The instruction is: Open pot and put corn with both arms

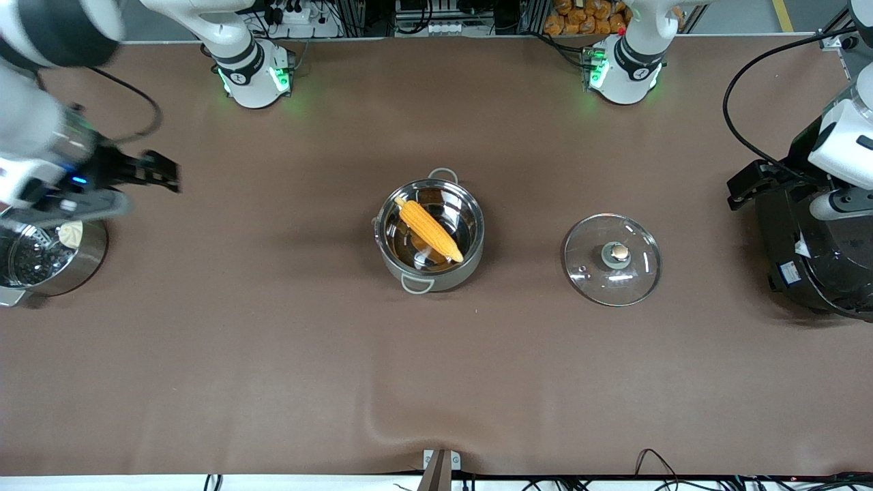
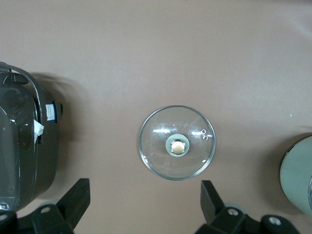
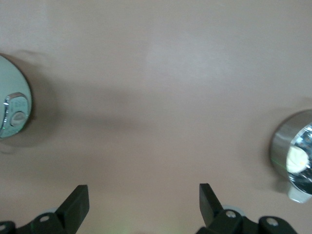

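The grey-beige pot (image 1: 436,279) stands open in the middle of the table. The yellow corn (image 1: 430,230) lies slantwise inside it. The clear glass lid (image 1: 612,259) with its copper-topped knob lies flat on the table beside the pot, toward the left arm's end; it also shows in the left wrist view (image 2: 176,143). My left gripper (image 1: 740,187) is open and empty in the air by the rice cooker; in its wrist view (image 2: 145,200) the jaws stand wide apart. My right gripper (image 1: 167,174) is open and empty (image 3: 144,204), up over the table by the steamer pot.
A big black rice cooker (image 1: 811,252) stands at the left arm's end (image 2: 22,146). An all-steel steamer pot (image 1: 85,262) with a white bun stands at the right arm's end (image 3: 292,158). The brown cloth has a wrinkle near the front edge (image 1: 395,426).
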Tool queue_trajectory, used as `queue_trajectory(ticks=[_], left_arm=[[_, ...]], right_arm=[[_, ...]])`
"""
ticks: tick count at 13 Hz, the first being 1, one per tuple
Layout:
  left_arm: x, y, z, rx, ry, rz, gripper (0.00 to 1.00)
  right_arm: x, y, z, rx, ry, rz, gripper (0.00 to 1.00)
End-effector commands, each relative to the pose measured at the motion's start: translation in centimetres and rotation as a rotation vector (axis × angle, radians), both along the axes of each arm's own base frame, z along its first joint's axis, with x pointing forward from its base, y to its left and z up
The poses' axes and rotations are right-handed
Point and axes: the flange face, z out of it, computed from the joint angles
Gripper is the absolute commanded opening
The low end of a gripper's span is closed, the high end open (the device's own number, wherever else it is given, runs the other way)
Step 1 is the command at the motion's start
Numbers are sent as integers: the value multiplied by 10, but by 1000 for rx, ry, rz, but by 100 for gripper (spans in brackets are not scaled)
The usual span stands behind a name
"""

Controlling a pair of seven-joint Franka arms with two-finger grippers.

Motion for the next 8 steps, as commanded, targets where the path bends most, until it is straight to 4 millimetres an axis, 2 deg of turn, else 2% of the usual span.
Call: queue_trajectory(ticks=[1, 3, 5, 8], left_arm=[[-7, 8, 5, -10, 24, -21, 100], [-6, 20, 4, -9, 34, -17, 100], [-4, 21, 1, -8, 40, -18, 100], [-4, 21, 1, -10, 40, -12, 100]], right_arm=[[-12, -24, 28, 23, -38, -41, 100], [-16, -39, 43, 12, -32, -121, 100], [-18, -51, 49, 18, -41, -167, 100], [-19, -55, 55, 17, -56, -194, 100]])
